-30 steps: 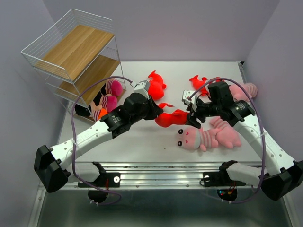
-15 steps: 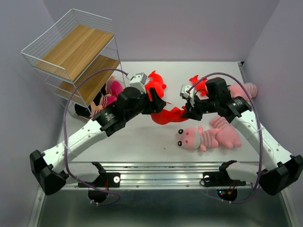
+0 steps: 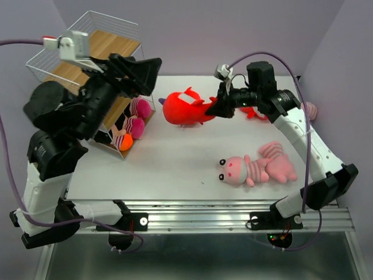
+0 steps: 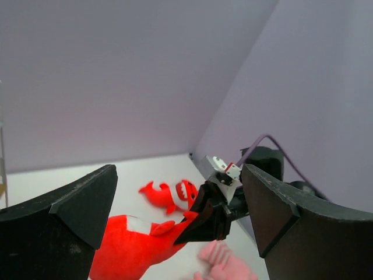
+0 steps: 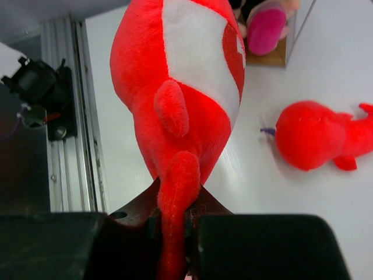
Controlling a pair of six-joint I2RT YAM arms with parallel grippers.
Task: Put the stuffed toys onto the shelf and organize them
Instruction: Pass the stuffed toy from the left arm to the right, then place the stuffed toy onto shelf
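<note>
My right gripper (image 3: 219,108) is shut on the tail of a red stuffed toy (image 3: 183,111), which hangs above the table; the tail (image 5: 173,227) is pinched between the jaws. My left gripper (image 3: 140,79) is raised high in front of the shelf (image 3: 87,55), open, with nothing in it; its fingers (image 4: 64,224) frame the held red toy (image 4: 128,248). More stuffed toys lie about: a red one (image 5: 315,134) on the table, a toothy red fish (image 4: 172,195), a pink striped pair (image 3: 253,169), and several (image 3: 133,124) in the shelf's bottom tier.
A pink toy (image 3: 309,109) lies at the table's right edge behind the right arm. The metal rail (image 3: 204,213) runs along the near edge. Purple walls close in on three sides. The shelf's upper two wooden boards (image 3: 96,55) are bare.
The left gripper opened, let go of the red toy and rose up and left toward the shelf. The right gripper shut on the toy's tail and lifted it toward the back.
</note>
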